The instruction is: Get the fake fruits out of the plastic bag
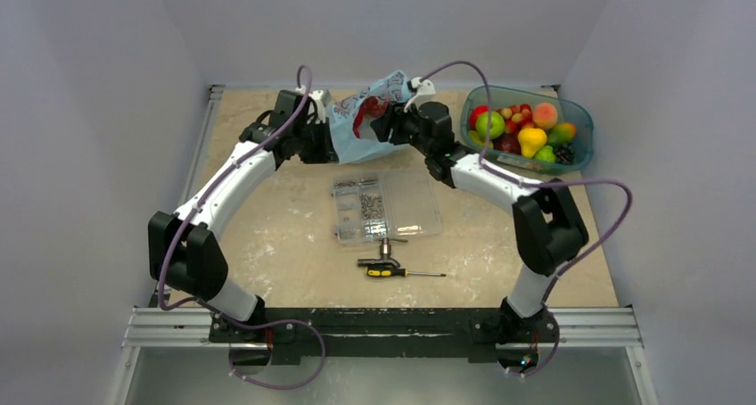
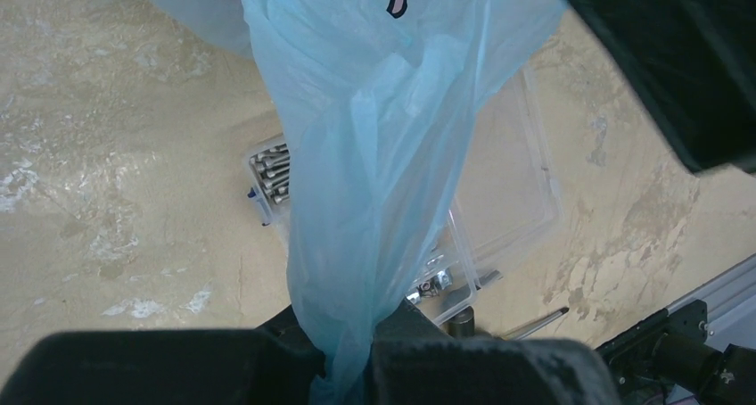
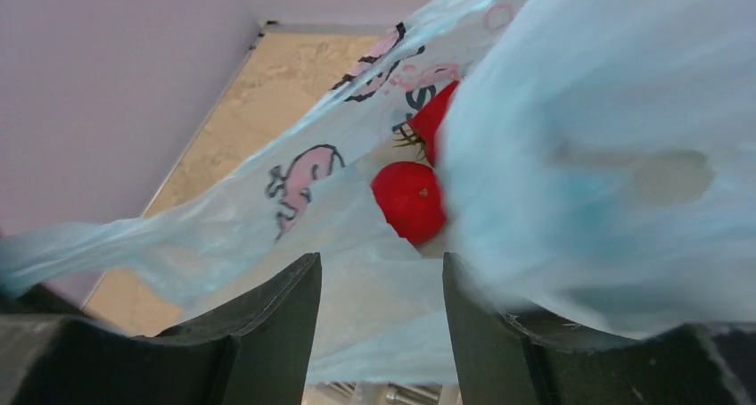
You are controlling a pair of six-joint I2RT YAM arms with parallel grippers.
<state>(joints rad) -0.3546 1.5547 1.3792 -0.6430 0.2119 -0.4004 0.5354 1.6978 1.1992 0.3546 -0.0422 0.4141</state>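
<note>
Our left gripper (image 2: pixel 352 338) is pinched on the bag (image 1: pixel 354 137) at 12 o'clock, holding it up so its mouth faces our right gripper (image 3: pixel 382 285), whose jaws stand apart, just short of two red fruits (image 3: pixel 408 202) inside.

Soft, even light – faint shadows; the plastic bag (image 3: pixel 606 155) blurs in the right wrist view.

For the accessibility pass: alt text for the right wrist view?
A light blue plastic bag with pink printed marks fills the view, two red fruits showing between its folds. The right hand sits at the bottom, its dark fingers apart with bag film behind the gap.
</note>
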